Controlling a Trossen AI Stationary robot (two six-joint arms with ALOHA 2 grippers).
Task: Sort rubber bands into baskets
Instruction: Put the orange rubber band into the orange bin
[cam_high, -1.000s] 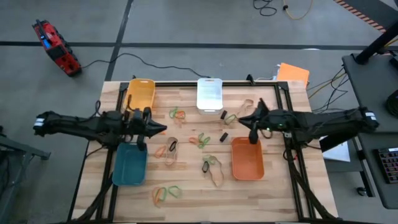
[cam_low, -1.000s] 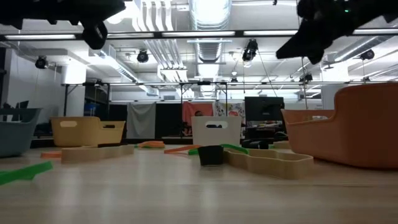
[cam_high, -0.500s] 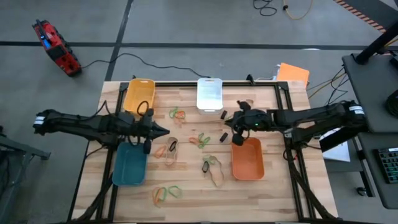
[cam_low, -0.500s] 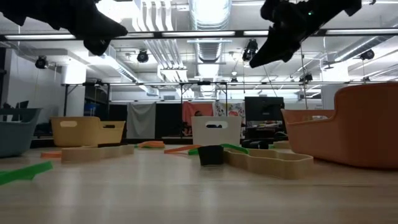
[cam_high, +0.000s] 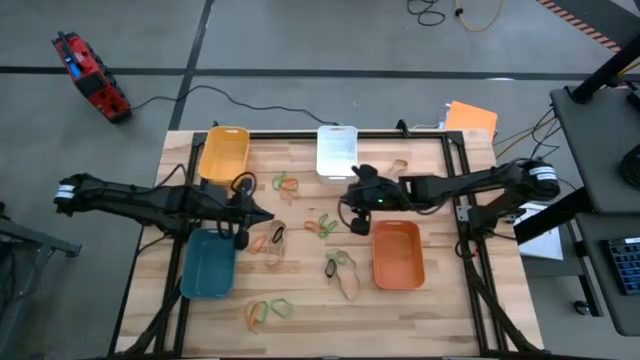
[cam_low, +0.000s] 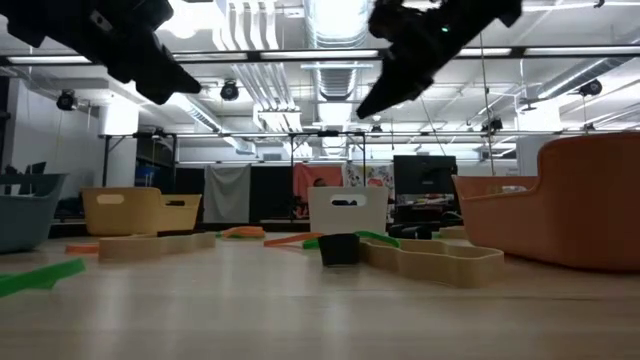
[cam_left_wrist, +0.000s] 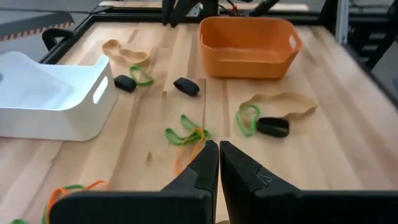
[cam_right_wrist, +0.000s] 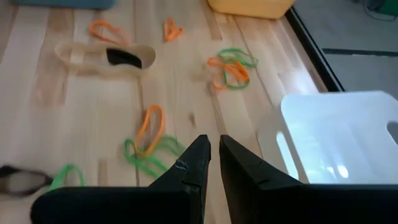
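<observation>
Rubber bands in green, orange, tan and black lie loose on the wooden table between four baskets: yellow (cam_high: 224, 152) and white (cam_high: 337, 152) at the far side, teal (cam_high: 209, 263) and orange (cam_high: 398, 254) nearer. My left gripper (cam_high: 268, 214) hovers shut and empty beside the teal basket, well above the table (cam_low: 170, 85). My right gripper (cam_high: 345, 198) hovers shut and empty over the table's middle, past the orange basket's far left corner. A green-and-orange cluster of bands (cam_high: 322, 226) lies between the two grippers; it also shows in the left wrist view (cam_left_wrist: 186, 134) and the right wrist view (cam_right_wrist: 152, 140).
More bands lie near the front edge (cam_high: 265, 312), by the yellow basket (cam_high: 285, 183) and left of centre (cam_high: 270, 240). A tan band with a black one (cam_high: 340, 270) lies beside the orange basket. Small black pieces (cam_high: 358, 220) lie near the white basket. A black frame (cam_high: 460, 180) edges the table.
My right gripper has moved toward the table's left edge, from above the orange basket's far rim to over the middle of the table. My left gripper has moved lower. No band or basket has moved.
</observation>
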